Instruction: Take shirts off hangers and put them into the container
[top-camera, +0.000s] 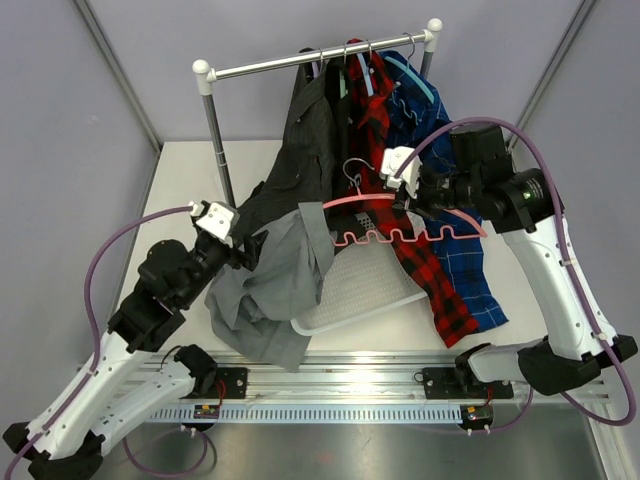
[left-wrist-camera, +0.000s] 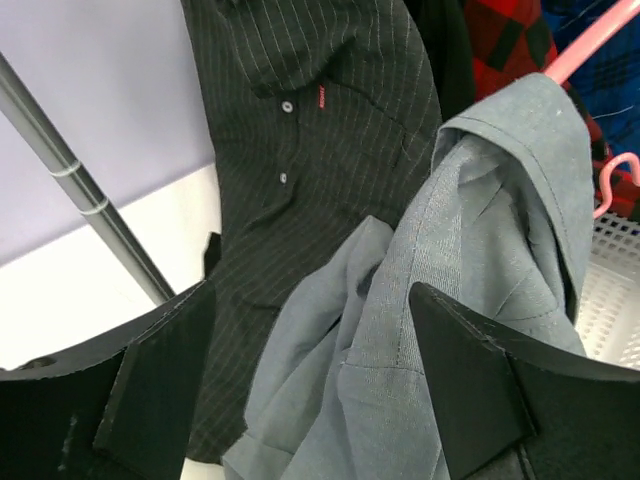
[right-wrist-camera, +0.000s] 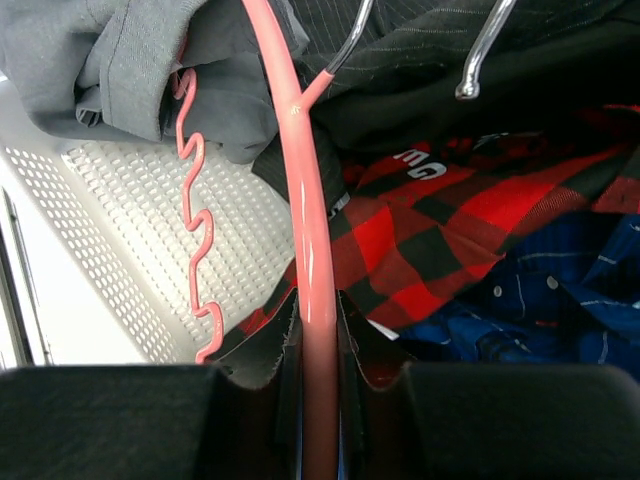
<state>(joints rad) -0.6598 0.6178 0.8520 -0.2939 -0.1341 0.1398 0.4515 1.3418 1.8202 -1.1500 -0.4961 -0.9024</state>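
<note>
The left jaws are standing released, their fingers (left-wrist-camera: 160, 390) spread wide to either side of the grey shirt (top-camera: 268, 295) without pinching it. The right jaws are clenching the top arm of the pink hanger (right-wrist-camera: 308, 220), holding it tilted above the basket (top-camera: 375, 290). The grey shirt is hanging by its collar from the hanger's left end, and the rest of it is sagging over the basket's left edge and onto the surface (top-camera: 190, 180). The basket is lying on the surface between the two arms, its mesh floor mostly bare.

The black shirt (top-camera: 315, 125), the red plaid (top-camera: 375, 115) and the blue plaid (top-camera: 420, 115) are hanging on the rail (top-camera: 300, 63) behind. The tails of the two plaids are trailing down to the surface at the basket's right side, the red one overlapping its right rim.
</note>
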